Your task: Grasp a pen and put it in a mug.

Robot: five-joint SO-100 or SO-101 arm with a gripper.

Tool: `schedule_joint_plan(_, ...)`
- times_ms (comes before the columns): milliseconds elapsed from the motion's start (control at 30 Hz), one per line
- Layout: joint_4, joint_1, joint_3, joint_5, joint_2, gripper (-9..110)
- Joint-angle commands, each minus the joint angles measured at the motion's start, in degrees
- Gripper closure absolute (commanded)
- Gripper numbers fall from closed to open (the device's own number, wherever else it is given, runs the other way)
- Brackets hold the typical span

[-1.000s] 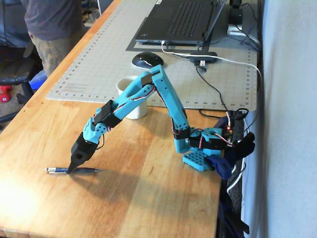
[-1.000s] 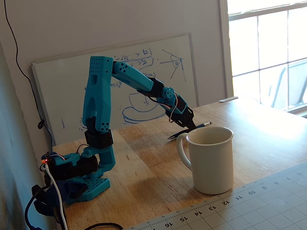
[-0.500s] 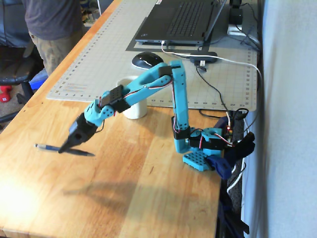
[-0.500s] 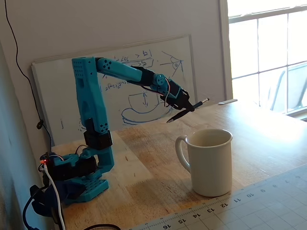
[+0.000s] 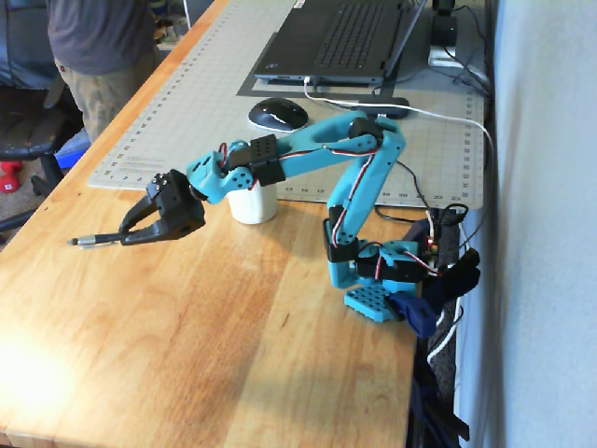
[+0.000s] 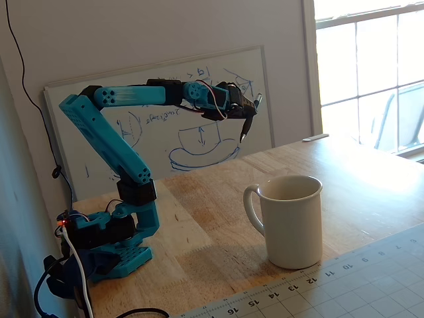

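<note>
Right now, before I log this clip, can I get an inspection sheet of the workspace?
Surface: wooden table, cutting mat at the far end.
Job's things: pen held in the air, clear of the table; mug upright on the wood beside the mat, nothing seen inside.
Clutter: mouse, laptop.
Hand: hand shut on pen.
Cables: white cable across the mat; wires at the arm base.
Surroundings: person standing at the table's edge, whiteboard, window.

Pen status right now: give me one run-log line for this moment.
phase: carry | gripper: shut on pen | pen: off the table, raised | mug: upright, no pen inside | next: likely move over mug
</note>
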Motion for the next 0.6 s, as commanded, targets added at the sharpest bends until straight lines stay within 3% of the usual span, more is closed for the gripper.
schedule_joint_plan(0, -1.5, 4.0, 0.4, -15.9, 10.0, 100)
schedule_joint_plan(400, -1.5, 9.8, 1.0, -68.7, 21.0, 100)
schedule_joint_plan(567, -1.4, 16.1, 1.1, -85.9, 26.5, 100)
